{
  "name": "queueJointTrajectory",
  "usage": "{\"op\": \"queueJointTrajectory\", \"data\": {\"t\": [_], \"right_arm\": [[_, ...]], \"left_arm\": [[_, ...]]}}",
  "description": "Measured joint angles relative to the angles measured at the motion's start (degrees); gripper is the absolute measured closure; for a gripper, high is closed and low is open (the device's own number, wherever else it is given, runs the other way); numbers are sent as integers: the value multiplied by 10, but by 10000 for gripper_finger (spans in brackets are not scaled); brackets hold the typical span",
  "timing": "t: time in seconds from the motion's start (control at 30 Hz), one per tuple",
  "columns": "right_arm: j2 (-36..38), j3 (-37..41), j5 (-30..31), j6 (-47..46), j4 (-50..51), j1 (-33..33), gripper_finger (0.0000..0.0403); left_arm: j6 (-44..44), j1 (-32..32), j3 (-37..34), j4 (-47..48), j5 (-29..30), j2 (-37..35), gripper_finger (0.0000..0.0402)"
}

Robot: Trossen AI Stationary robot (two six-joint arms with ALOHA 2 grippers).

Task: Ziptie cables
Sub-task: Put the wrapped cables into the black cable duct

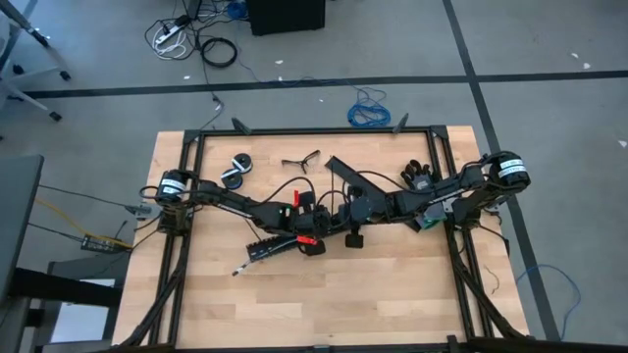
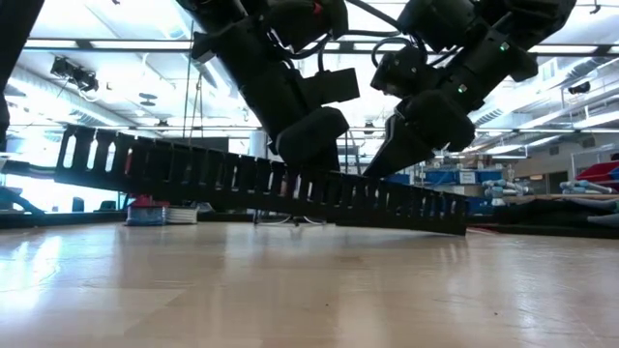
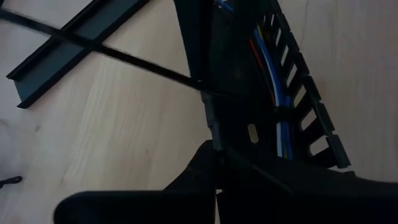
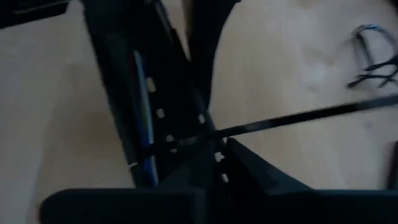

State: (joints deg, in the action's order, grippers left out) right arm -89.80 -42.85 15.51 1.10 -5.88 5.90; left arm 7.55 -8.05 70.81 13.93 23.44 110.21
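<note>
Lying just ahead of the left gripper [image 3: 217, 177], one slotted black plastic channel [image 3: 298, 93] holds red, yellow and blue cables [image 3: 273, 74]; one thin black ziptie [image 3: 137, 62] crosses it. Beyond, the right gripper [image 4: 214, 165] meets it above the wooden desk [image 1: 373, 294]. The left gripper is closed; whether the right one is closed cannot be told.

Black ziptie [image 3: 143, 63], blue-red-yellow cables [image 3: 273, 74]

I can't read any text, label, brand or number from my station. Nothing on the arms, the slotted duct [image 2: 261, 184] or the table [image 1: 392, 294] carries legible markings.
</note>
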Motion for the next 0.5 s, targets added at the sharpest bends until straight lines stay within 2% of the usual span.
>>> {"op": "queueJointTrajectory", "data": {"t": [0.17,0.3,0.5], "right_arm": [[0,1,-37,-30,8,-12,283],[0,1,-95,-39,9,-36,225],[0,1,-180,-40,-5,-72,177]], "left_arm": [[0,0,1,-7,0,0,401],[0,0,1,-7,2,0,401],[0,-3,1,-4,4,0,401]]}}
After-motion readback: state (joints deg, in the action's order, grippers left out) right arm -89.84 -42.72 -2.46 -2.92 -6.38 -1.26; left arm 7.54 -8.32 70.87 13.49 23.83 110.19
